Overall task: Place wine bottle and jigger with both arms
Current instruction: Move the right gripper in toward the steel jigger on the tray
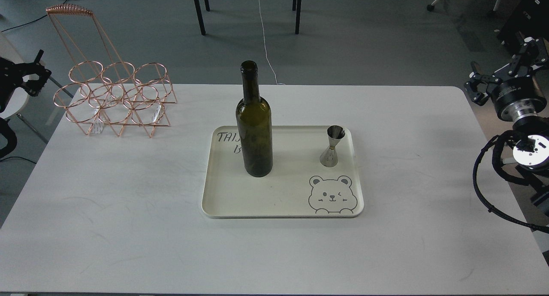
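Note:
The dark olive-green wine bottle [254, 128] stands upright on the left part of a cream tray [240, 206]. The small steel jigger [332, 146] stands upright near the tray's right rim. My left gripper [39, 67] is off the table's far left edge, beside the copper rack, its fingers apart and empty. My right gripper [499, 67] hovers at the table's far right corner, its fingers spread wide and empty. Both grippers are well away from the tray.
A copper wire bottle rack [113, 98] with several rings and a tall handle stands at the table's back left. The white table [128, 210] is bare around the tray. Black cables [493, 188] of my right arm hang past the right edge.

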`<move>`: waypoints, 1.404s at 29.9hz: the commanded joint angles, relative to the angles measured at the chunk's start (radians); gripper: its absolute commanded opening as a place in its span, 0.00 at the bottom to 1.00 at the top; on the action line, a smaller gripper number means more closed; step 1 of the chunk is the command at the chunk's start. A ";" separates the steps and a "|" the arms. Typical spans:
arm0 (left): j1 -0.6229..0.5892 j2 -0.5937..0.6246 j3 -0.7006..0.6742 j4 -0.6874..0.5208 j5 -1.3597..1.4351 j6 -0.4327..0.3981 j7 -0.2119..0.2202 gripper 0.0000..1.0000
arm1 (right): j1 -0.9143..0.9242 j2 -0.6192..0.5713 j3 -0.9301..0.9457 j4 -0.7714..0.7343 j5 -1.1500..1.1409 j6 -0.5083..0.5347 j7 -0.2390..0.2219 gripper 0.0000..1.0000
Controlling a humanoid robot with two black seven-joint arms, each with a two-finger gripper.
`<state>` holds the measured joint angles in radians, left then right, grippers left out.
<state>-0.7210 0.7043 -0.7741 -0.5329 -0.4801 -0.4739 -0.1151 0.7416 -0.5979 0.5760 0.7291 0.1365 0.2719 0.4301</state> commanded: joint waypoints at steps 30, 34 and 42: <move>-0.008 0.031 0.013 -0.006 0.005 -0.015 -0.052 0.98 | 0.001 -0.240 -0.381 0.474 -1.589 -0.513 0.059 0.94; -0.006 0.029 0.013 -0.004 0.005 -0.015 -0.057 0.98 | 0.016 -0.153 -0.407 0.368 -1.715 -0.513 0.059 0.93; -0.001 0.031 0.012 -0.002 0.005 -0.015 -0.060 0.98 | 0.073 0.051 -0.527 0.204 -1.763 -0.514 0.059 0.84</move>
<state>-0.7241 0.7338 -0.7608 -0.5356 -0.4752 -0.4882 -0.1739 0.7929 -0.6157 0.1001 0.9819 -1.6229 -0.2411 0.4889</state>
